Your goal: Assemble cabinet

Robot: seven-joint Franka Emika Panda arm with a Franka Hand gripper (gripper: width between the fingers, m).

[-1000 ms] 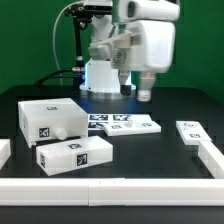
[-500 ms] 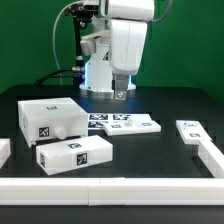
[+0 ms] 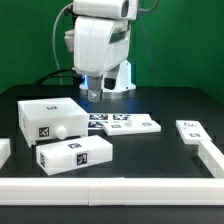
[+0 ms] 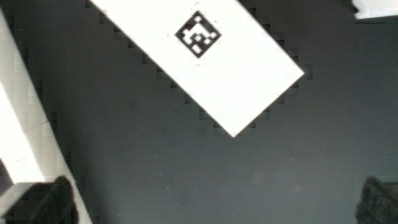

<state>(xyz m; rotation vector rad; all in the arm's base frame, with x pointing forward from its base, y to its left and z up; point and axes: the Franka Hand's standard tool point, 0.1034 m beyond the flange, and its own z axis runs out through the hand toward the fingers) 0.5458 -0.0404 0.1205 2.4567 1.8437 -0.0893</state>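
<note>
The cabinet [image 3: 45, 118] is the large white box at the exterior view's left, with a tag and a small round knob [image 3: 60, 131] on its front. My gripper [image 3: 93, 95] hangs above the table just behind the cabinet's far right corner, not touching it. In the wrist view its two dark fingertips [image 4: 43, 204] stand far apart with only bare black table between them, so the gripper [image 4: 214, 206] is open and empty. A flat white face with one tag [image 4: 214, 60] runs slantwise ahead of it; I cannot tell which part it is.
A smaller long white block [image 3: 75, 153] with three visible tags lies in front of the cabinet. The marker board [image 3: 125, 123] lies mid-table. A small white tagged piece [image 3: 192, 131] lies at the right. A white rail [image 3: 110, 187] borders the front and right. A white strip [image 4: 16, 120] edges the wrist view.
The arm has swung from the exterior view's right to its left, from above the marker board's far side to behind the cabinet. The parts on the table have not moved.
</note>
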